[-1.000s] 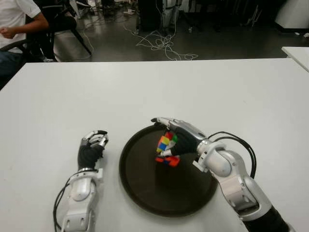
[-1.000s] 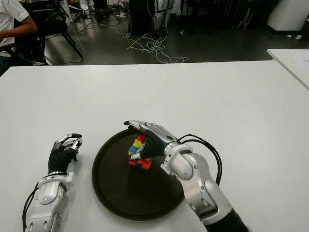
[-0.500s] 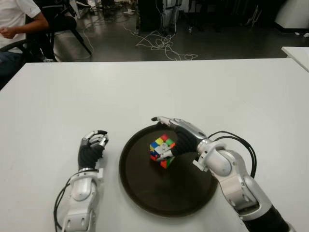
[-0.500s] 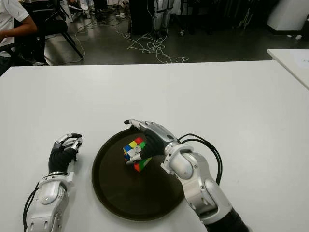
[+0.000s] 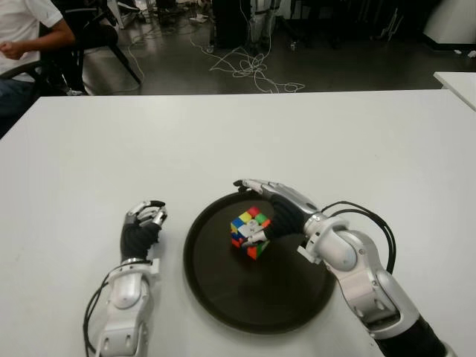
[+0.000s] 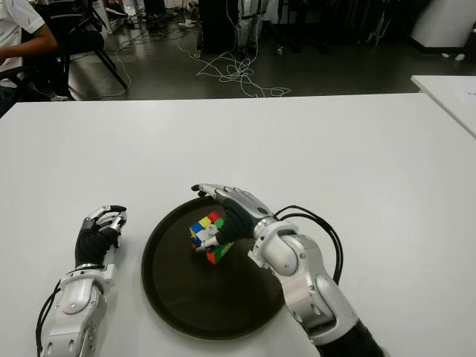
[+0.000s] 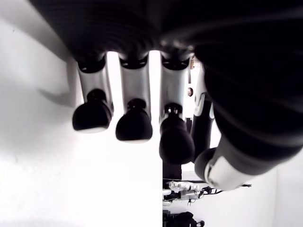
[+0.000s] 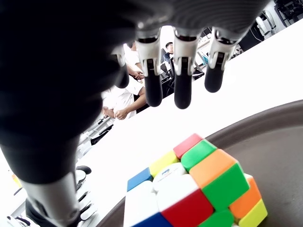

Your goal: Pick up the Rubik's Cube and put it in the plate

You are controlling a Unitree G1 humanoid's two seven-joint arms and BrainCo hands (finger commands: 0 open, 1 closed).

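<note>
Looking smooth and shiny: the plastic Rubik's Cube [image 5: 249, 232], with bright glossy squares of red, green, orange, yellow, blue and white. Sitting in a dark plate [image 5: 223, 290], smooth and a little shiny, maybe plastic, hard to tell. Showing silver metal-looking shells with a soft shine on the right hand [image 5: 277, 210], plus black rubbery pads on its fingertips [image 8: 182, 98]. Wearing the same silver shine and black matt parts on the left hand [image 5: 141, 227], to the plate's left. Trailing a black rubbery cable [image 5: 372, 220] by the right wrist. Lying plain, white, smooth and matt: the table [image 5: 223, 134].
</note>
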